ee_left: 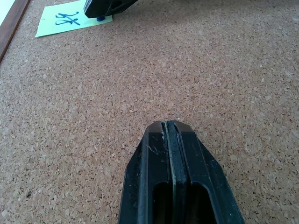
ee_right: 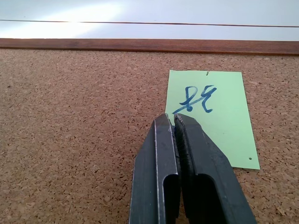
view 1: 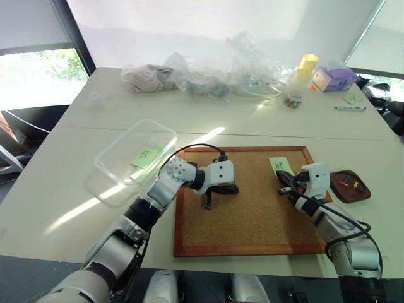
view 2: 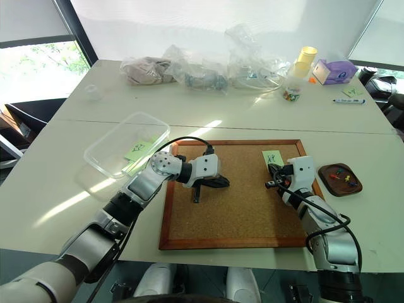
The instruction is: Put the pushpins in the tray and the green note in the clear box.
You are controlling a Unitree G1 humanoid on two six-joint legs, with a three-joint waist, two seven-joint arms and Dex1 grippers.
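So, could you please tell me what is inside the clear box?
One green note with dark scribbles lies inside the clear box; nothing else shows through its walls.

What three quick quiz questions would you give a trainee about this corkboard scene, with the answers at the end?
1. True or false: the clear box already holds a green note.
2. What does the tray hold? A) pushpins B) a green note C) nothing
3. Short answer: what does the second green note, beside the shut right claw, lie on?

Key: 1 true; 2 A; 3 the corkboard.
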